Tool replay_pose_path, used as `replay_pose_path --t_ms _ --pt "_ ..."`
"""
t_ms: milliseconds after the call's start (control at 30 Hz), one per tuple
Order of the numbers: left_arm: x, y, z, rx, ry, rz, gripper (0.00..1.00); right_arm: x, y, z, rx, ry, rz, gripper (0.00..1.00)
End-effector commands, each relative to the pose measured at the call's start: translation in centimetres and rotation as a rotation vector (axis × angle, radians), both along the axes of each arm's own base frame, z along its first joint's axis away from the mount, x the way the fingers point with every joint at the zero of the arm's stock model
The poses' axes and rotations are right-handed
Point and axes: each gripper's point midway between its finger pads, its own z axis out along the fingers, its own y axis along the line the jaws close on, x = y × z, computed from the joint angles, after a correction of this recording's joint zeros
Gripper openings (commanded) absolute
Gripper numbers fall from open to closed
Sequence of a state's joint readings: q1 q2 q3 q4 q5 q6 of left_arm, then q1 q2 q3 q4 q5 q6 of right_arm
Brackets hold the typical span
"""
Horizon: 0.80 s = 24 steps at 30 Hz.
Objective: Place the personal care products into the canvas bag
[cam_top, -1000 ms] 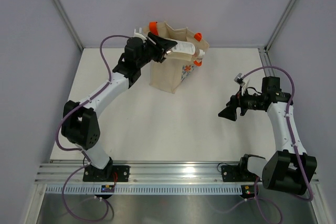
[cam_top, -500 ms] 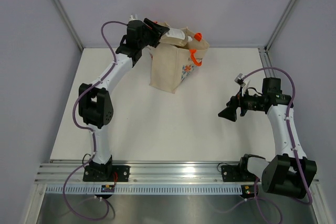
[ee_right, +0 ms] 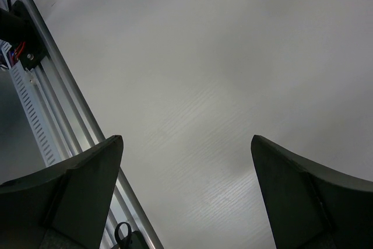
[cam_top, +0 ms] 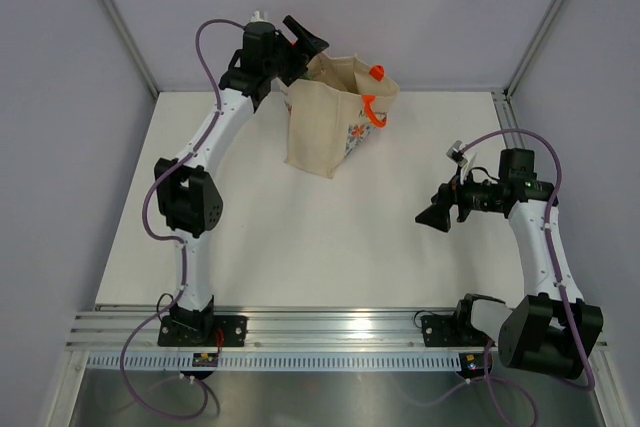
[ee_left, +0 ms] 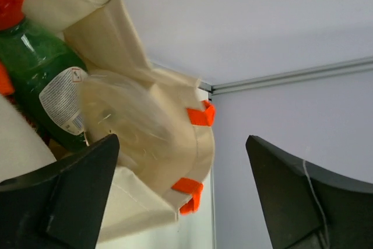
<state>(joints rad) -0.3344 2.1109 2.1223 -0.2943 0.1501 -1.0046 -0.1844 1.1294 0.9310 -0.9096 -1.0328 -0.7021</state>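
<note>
Canvas bag (cam_top: 328,132) (upright) holds a green bottle (ee_left: 36,77); left tool (cam_top: 308,51) and right tool (cam_top: 432,215) both spread apart, empty.

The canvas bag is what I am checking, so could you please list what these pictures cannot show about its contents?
Top view: the walls of the canvas bag hide the inside, so no bottles can be counted.
Left wrist view: one green bottle is cut off by the left edge; the pale shape beside it is too blurred to identify.
Right wrist view: the bag is out of frame.
</note>
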Motion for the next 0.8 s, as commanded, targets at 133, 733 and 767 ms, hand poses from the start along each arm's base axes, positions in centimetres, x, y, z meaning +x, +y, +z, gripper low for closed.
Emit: replay_pose_path --t_ms 133,733,767 --pt "-1.2 0.5 6.3 0.028 -0.147 -0.030 0.99 0.2 -0.4 0.2 -0.027 -0.034 -0.018 0.99" --pt "-23.5 10.1 -1.7 0.471 -0.244 -0.133 0.99 2.6 -6.8 11.5 -0.182 -0.303 -0.619 0.99" --pt "-25.5 10.9 -0.6 0.466 -0.300 -0.116 0.99 2.4 -7.0 12.0 -0.179 -0.318 -0.647 0.99"
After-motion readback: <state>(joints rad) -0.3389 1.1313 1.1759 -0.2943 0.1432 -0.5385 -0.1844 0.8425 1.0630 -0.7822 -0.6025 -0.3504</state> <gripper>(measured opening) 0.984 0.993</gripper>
